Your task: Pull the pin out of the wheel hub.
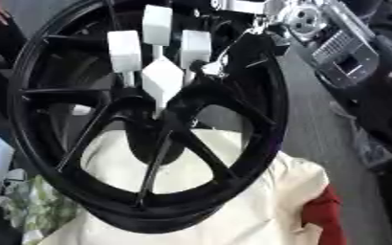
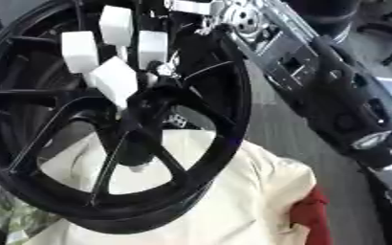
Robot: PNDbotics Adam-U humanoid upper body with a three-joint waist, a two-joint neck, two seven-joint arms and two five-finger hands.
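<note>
Right hand (image 1: 162, 52) over wheel hub (image 1: 153, 131), silver and black fingertips (image 1: 162, 79) at right of the white pin heads; grasp on pin cannot be told, pins themselves in view in the hub. Risk: fingers slip off pin; black wheel (image 1: 258, 119) shifts on cream cloth (image 1: 249, 201) beneath.

Your right arm (image 2: 316, 76), black with silver joints, comes in from the upper right and slants down to the left. Its hand (image 1: 162, 52) reaches left and down, the silver and black fingers (image 1: 125, 50) toward the right-hand white-headed pin. Your left hand shows in neither view.
</note>
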